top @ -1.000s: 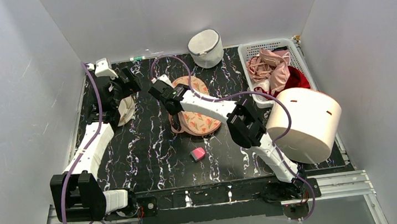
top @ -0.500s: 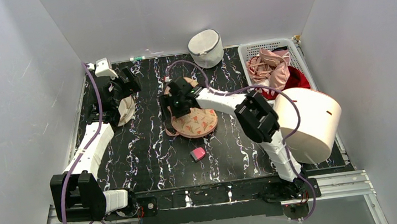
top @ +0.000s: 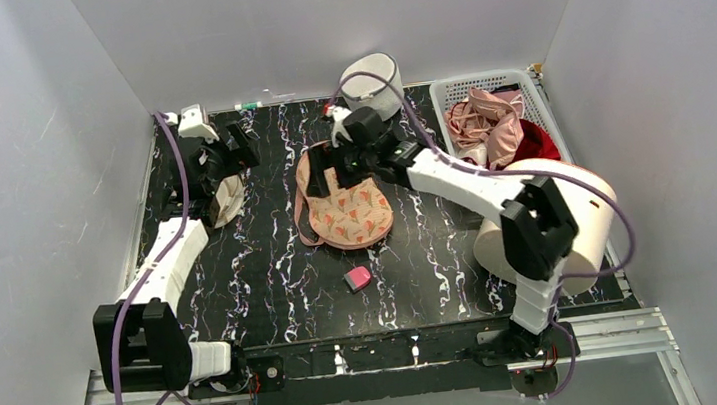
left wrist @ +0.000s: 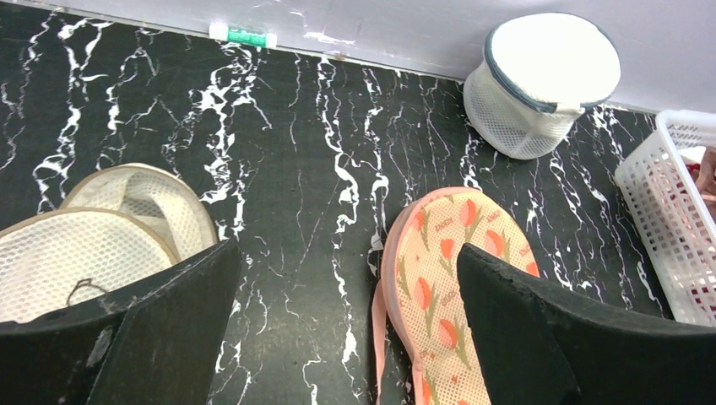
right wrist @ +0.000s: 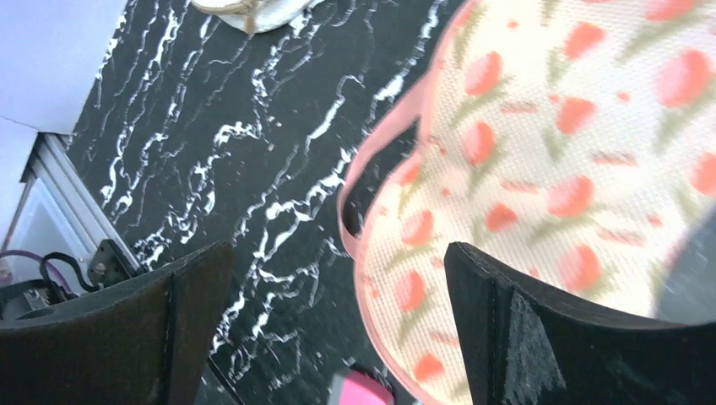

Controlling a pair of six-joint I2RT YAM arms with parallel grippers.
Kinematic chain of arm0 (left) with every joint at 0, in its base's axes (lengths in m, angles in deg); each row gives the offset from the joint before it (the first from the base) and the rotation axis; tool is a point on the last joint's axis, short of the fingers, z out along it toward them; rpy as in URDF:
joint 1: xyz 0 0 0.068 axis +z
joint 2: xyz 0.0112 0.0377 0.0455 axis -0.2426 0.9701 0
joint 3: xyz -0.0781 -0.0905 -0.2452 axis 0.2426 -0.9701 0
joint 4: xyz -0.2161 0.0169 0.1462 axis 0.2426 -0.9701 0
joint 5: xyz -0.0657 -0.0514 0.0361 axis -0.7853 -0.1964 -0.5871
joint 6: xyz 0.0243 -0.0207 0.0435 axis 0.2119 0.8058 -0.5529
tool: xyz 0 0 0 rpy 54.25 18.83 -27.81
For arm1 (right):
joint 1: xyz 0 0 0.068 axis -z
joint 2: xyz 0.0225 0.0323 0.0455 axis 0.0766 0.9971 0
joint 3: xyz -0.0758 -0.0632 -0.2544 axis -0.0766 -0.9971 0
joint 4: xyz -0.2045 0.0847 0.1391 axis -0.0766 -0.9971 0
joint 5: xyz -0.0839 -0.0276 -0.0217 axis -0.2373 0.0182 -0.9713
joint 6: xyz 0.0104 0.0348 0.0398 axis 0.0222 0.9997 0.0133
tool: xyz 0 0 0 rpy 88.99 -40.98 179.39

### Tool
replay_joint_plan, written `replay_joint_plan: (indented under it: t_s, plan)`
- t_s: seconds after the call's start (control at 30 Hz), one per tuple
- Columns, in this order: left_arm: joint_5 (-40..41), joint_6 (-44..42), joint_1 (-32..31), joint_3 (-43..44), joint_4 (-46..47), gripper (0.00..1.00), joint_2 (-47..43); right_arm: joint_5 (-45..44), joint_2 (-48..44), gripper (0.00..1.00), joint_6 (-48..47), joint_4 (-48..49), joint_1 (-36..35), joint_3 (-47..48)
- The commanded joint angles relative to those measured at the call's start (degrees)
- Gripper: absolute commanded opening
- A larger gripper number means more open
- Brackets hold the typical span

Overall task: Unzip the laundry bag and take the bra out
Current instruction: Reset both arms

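Lying on black marbled table (top: 271, 272): laundry bag (top: 356, 215); white walls (top: 316, 26).

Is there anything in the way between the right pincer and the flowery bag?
No, nothing visible is. The right pincer is open just above the far end of the laundry bag, and its camera shows the bag and table between its jaws. The small pink thing lies apart, nearer the arm bases.
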Motion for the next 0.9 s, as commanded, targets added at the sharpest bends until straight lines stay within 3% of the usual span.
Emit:
replay_joint_plan:
  t_s: [0.0,0.13,0.3,0.43,0.57,0.87]
  plan:
    - [-5.45,-1.49,-1.38,-1.9,5.79,0.98,0.93,-6.69,-11.04,0.97,-5.49,-0.53,5.81,-7.59]
    - [-3.13,-6.21,-7.29,-3.8,6.96,0.98,1.35,-8.26,-20.18,0.98,-5.92,-2.29,13.18,-12.96]
    - [2.36,-12.51,-16.49,-4.47,4.53,0.98,-1.24,-18.3,-33.47,0.98,-8.24,-5.02,14.43,-15.17]
    - [-1.03,-3.68,-16.57,3.32,-9.61,0.98,-4.17,-28.32,-44.54,0.98,-9.62,-6.51,14.76,-15.84]
    - [-1.2,-0.3,-16.62,13.05,-20.67,0.98,-8.57,-34.91,-54.21,0.98,-10.25,-5.61,14.81,-16.16]
    - [5.83,-3.74,-16.56,19.38,-22.36,0.98,-24.15,-39.44,-65.58,0.98,-14.87,-7.23,14.65,-10.87]
